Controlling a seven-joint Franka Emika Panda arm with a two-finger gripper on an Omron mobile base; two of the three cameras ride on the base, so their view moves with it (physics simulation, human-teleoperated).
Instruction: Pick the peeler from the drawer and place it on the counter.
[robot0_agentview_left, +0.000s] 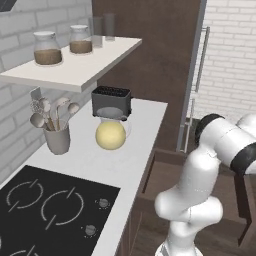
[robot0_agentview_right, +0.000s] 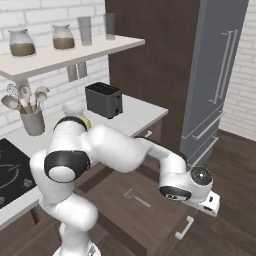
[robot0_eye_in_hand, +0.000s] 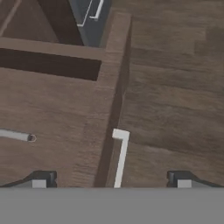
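Right now the drawer (robot0_agentview_right: 150, 210) is pulled open with the peeler (robot0_agentview_right: 136, 196) lying flat on its floor, left of the tool (robot0_agentview_right: 212, 204), which hangs over the front panel by the handle (robot0_eye_in_hand: 120, 157) with fingers spread wide and empty. I'd shift the tool left over the peeler's thin handle, line the fingers across it, then drop straight down. The bench (robot0_agentview_left: 125, 165) beside the cooktop (robot0_agentview_left: 50, 210) looks a good drop spot.

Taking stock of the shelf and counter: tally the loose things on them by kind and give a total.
Jars: 2
Glasses: 2
Toaster: 1
Yellow round jug: 1
Utensil holder: 1
Total: 7
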